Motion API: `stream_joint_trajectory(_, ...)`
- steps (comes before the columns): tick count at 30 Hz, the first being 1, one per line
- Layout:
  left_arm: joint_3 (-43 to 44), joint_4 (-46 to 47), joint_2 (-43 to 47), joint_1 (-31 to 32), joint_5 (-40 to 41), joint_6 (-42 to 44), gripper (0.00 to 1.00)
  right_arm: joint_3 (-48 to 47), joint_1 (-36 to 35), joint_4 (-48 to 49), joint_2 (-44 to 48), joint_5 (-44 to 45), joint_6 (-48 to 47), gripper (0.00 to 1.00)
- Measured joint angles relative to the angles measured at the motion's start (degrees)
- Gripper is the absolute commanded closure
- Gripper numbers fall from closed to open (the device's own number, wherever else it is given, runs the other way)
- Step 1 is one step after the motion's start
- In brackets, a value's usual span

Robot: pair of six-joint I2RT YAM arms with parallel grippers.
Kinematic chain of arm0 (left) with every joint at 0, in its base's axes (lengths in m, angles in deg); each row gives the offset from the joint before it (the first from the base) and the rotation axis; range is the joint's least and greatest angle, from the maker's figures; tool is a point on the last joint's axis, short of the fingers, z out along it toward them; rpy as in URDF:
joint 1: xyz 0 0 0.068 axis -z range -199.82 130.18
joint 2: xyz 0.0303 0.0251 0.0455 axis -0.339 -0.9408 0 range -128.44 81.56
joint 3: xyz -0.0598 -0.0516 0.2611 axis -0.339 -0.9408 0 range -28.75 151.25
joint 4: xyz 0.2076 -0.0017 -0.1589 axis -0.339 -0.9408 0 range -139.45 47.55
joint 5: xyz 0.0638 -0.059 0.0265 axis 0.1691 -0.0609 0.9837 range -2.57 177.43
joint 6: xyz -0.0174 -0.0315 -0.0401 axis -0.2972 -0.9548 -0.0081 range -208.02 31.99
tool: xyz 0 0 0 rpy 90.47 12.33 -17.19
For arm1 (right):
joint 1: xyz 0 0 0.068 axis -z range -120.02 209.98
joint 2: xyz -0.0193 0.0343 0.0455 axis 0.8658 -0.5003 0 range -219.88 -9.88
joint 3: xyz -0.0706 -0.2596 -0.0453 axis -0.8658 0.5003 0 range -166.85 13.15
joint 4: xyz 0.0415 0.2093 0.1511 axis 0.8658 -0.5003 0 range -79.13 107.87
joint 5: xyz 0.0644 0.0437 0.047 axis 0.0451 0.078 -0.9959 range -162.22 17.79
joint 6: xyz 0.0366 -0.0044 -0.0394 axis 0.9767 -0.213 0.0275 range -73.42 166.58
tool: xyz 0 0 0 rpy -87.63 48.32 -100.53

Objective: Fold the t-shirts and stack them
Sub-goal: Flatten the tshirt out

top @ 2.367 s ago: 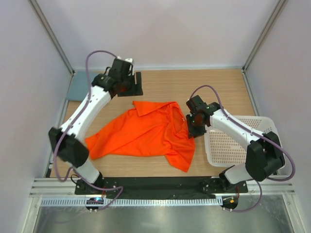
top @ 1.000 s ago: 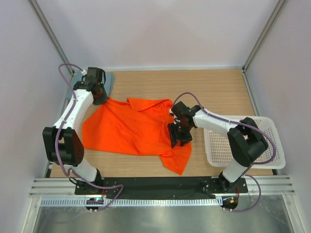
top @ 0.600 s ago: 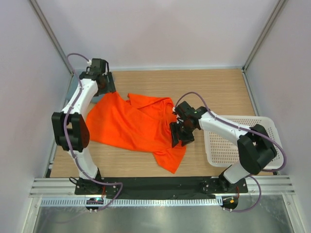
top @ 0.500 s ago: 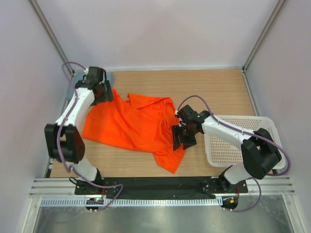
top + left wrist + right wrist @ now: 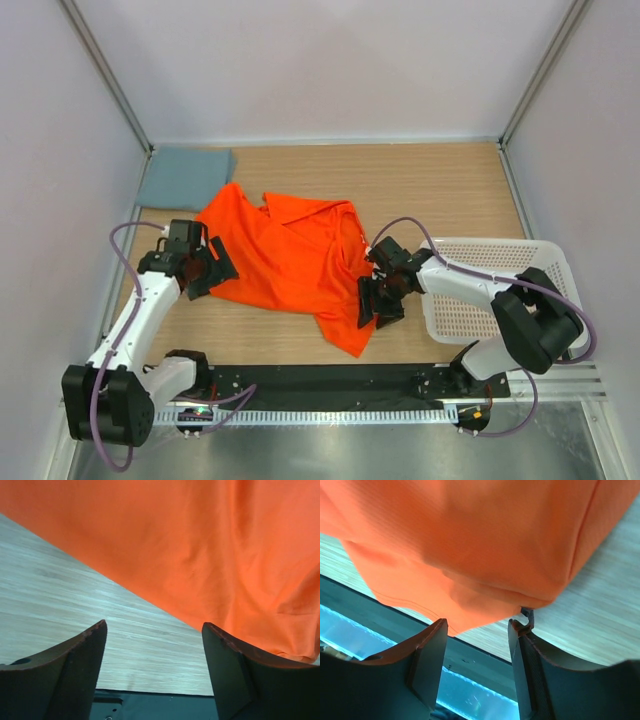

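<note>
Wooden table (image 5: pixel 440 190) bears orange t-shirt (image 5: pixel 290 260); left gripper (image 5: pixel 212 268) and right gripper (image 5: pixel 375 300) gape.

Centrally lies the spread shirt (image 5: pixel 290 255), folded shirt (image 5: pixel 185 178) behind-left (far corner), basket (image 5: pixel 455 318) right.

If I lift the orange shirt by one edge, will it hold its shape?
Probably not: the orange shirt lies rumpled in soft folds, so it should droop. It looks thin, likely light. Pushed across the smooth table, it would probably bunch rather than slide flat.
</note>
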Motion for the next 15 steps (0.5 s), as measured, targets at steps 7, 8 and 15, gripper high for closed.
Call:
stream_joint_trajectory(7, -1.7, 3.1, -6.6, -0.3, -3.4, -6.2, 0.20, 1.6, -0.1, 5.4, 0.0, -0.5, 2.9, 0.44)
stream_joint_trajectory(8, -1.7, 3.3, -7.6, -0.3, -3.5, -6.9, 0.20, 2.2, -0.1, 6.0, 0.0, -0.7, 3.3, 0.45)
stream_joint_trajectory(15, -3.2, 5.4, -10.4, -4.7, 0.0, -10.8, 0.28, 3.2, -0.1, 7.4, 0.0, -2.1, 5.2, 0.45)
